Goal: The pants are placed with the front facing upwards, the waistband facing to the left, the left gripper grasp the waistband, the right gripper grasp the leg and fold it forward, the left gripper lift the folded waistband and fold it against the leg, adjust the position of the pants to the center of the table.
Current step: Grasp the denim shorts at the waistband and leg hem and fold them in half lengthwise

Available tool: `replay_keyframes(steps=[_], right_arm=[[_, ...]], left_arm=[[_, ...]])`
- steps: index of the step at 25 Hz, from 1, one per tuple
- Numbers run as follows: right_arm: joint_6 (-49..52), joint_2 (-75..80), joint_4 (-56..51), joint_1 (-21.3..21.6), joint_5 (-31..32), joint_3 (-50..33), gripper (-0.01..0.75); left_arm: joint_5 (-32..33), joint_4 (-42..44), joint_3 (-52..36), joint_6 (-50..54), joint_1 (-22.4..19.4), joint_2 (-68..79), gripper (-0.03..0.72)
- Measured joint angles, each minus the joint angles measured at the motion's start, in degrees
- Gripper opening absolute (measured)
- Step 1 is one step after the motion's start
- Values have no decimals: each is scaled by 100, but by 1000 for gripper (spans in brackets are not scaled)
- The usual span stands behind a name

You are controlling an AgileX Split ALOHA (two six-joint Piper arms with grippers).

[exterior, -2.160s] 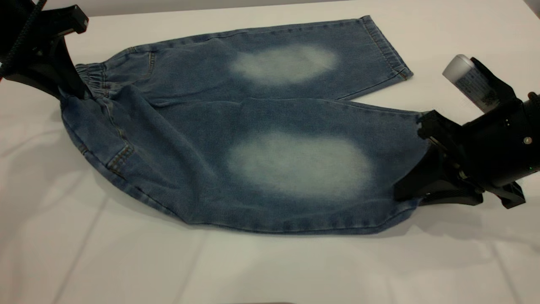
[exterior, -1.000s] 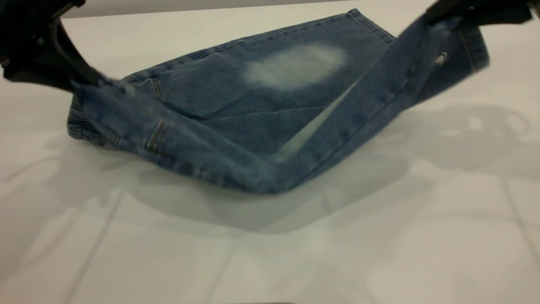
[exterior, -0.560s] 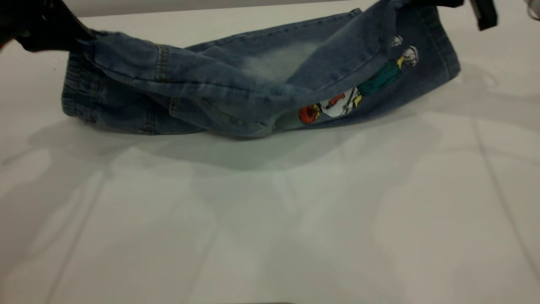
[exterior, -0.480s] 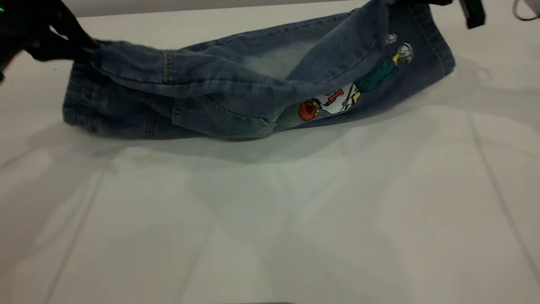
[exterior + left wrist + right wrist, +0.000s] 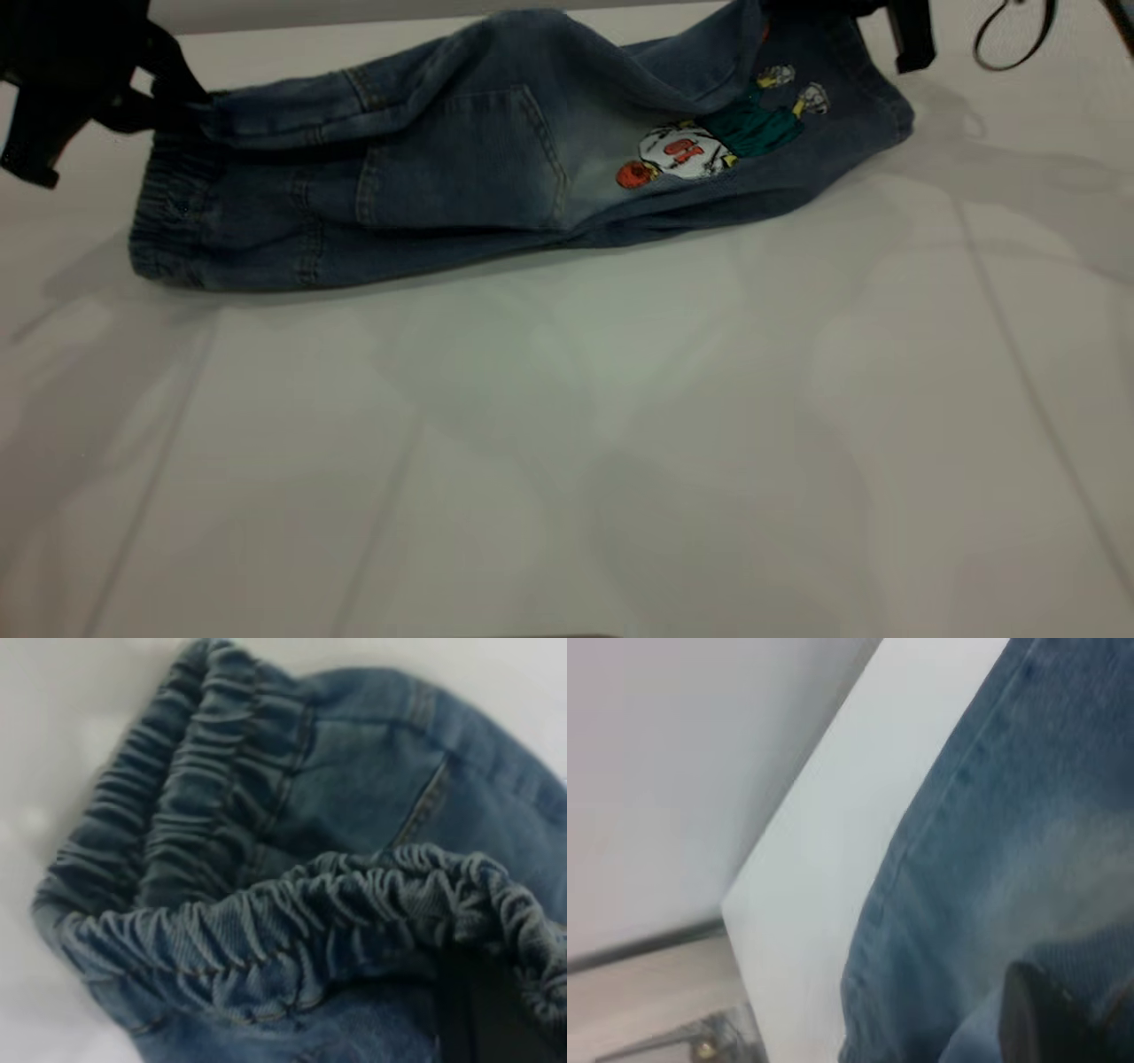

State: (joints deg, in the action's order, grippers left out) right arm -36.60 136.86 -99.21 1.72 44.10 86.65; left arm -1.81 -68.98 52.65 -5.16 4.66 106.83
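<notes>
The pants [image 5: 496,177] lie folded lengthwise at the far side of the table [image 5: 567,443], the back pocket and cartoon print facing up. The left end effector [image 5: 182,106] grasps the waistband [image 5: 292,912] at the left end. The right end effector [image 5: 824,9] grasps the leg hem, raised a little.

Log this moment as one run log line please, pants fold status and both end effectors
step: lengthwise fold | pants: near leg folded over, back print up | left end effector: holding waistband | right end effector: holding leg hem | table
</notes>
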Motion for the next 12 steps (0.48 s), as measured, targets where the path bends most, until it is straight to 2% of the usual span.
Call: replay_keyframes(steps=[8,12], right_arm=[[-2,271,-336,-11,-290,118,29],[-2,271,-353,-18,-299,118,85]], left_arm=[[-816,-42,76,134,9,130,83],[-928,-17,93,124,9,301,91]])
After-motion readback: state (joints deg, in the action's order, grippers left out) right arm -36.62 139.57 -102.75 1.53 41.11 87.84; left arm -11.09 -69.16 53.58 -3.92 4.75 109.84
